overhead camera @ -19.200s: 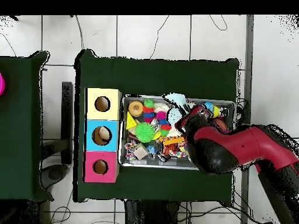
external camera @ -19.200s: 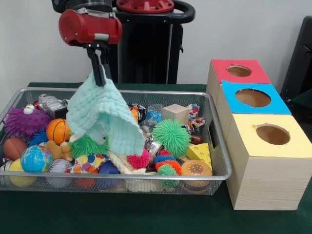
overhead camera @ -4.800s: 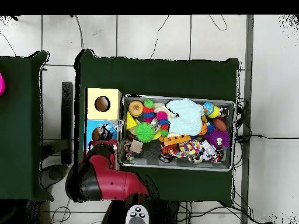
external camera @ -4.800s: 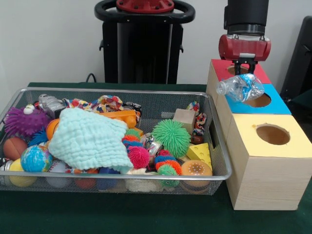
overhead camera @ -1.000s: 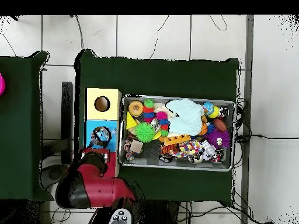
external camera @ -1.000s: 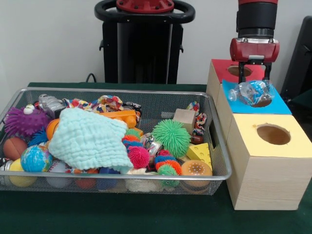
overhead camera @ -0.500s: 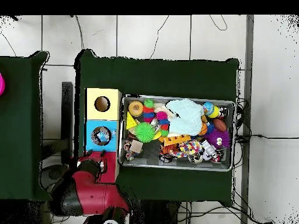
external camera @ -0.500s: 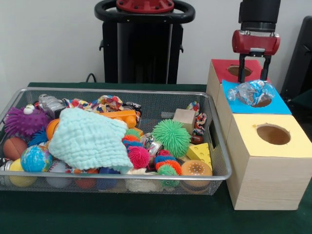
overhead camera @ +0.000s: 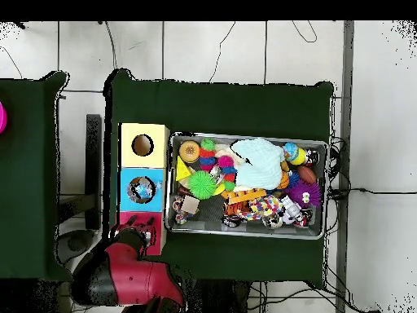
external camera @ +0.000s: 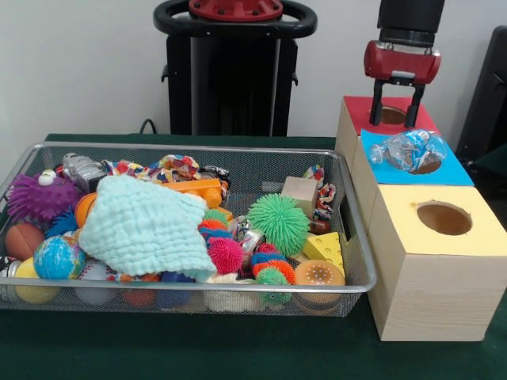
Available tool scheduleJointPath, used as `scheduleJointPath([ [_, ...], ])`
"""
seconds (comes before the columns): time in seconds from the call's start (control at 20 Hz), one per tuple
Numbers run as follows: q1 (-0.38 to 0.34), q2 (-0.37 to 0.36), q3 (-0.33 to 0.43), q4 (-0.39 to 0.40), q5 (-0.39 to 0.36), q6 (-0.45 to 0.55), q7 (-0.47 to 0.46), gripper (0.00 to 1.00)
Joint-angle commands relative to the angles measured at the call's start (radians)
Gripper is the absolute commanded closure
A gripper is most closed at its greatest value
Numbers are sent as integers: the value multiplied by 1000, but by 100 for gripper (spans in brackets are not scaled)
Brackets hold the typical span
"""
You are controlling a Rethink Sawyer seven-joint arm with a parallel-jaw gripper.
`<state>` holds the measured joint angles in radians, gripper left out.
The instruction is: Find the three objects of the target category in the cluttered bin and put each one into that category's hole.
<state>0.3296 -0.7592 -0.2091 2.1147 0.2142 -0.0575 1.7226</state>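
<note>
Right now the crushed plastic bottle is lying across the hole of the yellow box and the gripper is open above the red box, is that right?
Not quite: the front view shows the crushed plastic bottle lying across the hole of the blue box, not the yellow one. The gripper is open above the red box.

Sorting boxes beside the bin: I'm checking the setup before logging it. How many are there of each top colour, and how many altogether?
Red-topped box: 1
Blue-topped box: 1
Yellow-topped box: 1
Total: 3
</note>
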Motion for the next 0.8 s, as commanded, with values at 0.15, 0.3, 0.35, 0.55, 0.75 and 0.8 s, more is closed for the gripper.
scheduleJointPath([
  [0.15,-15,-77,-15,-94,10,234,128,0],
  [0.3,-10,-92,-19,-115,10,287,131,0],
  [0.35,-11,-96,-18,-118,8,296,133,0],
  [0.55,-9,-105,-15,-137,5,318,141,0],
  [0.75,-8,-116,-17,-161,-1,328,144,0],
  [0.8,-10,-117,-15,-167,-5,316,140,0],
])
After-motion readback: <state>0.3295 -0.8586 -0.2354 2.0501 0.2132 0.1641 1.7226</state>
